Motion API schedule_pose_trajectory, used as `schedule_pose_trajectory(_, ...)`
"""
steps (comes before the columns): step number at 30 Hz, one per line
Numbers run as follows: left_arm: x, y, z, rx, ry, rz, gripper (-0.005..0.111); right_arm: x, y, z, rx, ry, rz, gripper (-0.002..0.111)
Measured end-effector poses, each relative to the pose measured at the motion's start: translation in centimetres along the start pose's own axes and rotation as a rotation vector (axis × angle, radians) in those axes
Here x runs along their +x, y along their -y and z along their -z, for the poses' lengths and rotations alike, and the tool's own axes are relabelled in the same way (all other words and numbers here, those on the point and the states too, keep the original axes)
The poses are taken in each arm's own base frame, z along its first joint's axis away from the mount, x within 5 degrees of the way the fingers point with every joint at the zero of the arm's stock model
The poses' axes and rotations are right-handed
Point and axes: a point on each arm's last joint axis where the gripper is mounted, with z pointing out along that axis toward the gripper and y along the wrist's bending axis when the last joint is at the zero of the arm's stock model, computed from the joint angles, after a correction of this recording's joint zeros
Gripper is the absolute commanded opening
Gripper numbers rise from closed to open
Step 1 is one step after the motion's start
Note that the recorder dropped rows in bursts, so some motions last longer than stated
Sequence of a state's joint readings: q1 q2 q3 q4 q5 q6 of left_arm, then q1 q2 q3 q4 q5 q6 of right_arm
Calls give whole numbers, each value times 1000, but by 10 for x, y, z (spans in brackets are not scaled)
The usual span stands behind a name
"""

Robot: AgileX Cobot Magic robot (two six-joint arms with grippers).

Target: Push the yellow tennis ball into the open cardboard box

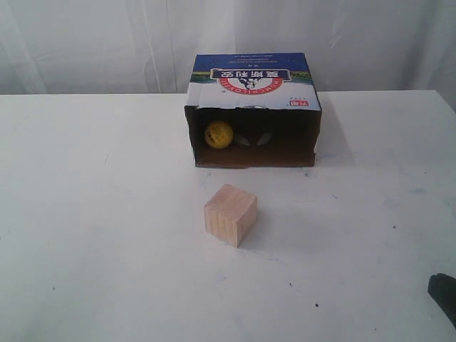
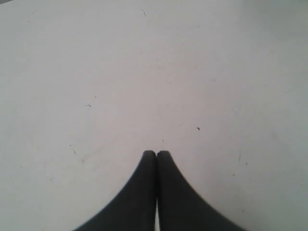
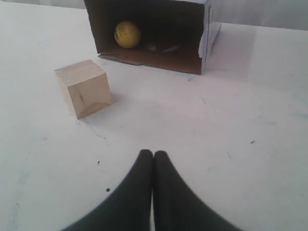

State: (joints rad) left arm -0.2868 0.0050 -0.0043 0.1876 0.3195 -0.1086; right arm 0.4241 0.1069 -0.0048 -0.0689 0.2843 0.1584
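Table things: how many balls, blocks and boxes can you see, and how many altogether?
Fuzzy yellow tennis ball: 1
Light wooden cube: 1
Open blue-and-white cardboard box: 1
Total: 3

Looks like a lab test bench: plain white table [image 1: 85, 214], white curtain [image 1: 85, 43] behind

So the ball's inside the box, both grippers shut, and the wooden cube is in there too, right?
No: the wooden cube sits outside, before the open cardboard box, per the exterior view. The yellow tennis ball is inside; left gripper and right gripper are shut.
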Motion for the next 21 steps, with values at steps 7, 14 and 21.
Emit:
schedule_pose_trajectory(7, 0, 0, 0, 0, 0, 0, 0, -4, 1, 8, 11, 99, -7, 0)
schedule_pose_trajectory(14, 0, 0, 0, 0, 0, 0, 0, -4, 2, 8, 20, 101, -9, 0)
schedule_pose_trajectory(21, 0, 0, 0, 0, 0, 0, 0, -4, 2, 8, 20, 101, -9, 0)
